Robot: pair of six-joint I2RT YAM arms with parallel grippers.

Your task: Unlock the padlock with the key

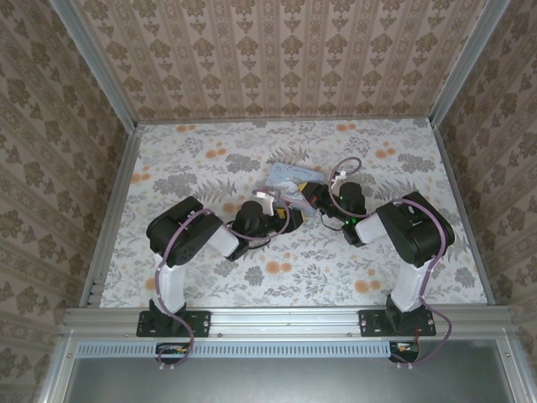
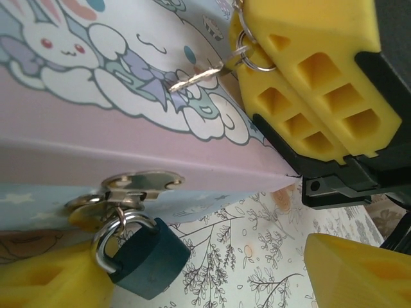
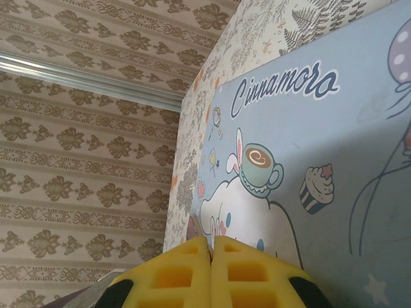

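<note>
**Key over the tin lid, padlock hanging at the hasp**

The left gripper [image 2: 202,266] has its jaws wide apart and holds nothing. The padlock [image 2: 146,256] hangs between them, close against one yellow finger [image 2: 45,282]; I cannot tell if the two touch. This small dark teal padlock hangs tilted by its shackle from the metal hasp [image 2: 136,183] on the side wall of the cartoon-printed tin [image 2: 96,147].

The right gripper [image 3: 212,242] has its jaws pressed together on the head of the key [image 2: 196,78], where a key ring [image 2: 255,59] sticks out. The key blade lies over the tin lid, apart from the padlock, and the edge of the lid is between them.

The tin stands on the floral desk [image 1: 210,277], and both arms meet at it. Patterned walls [image 1: 277,50] close the desk on three sides.
</note>
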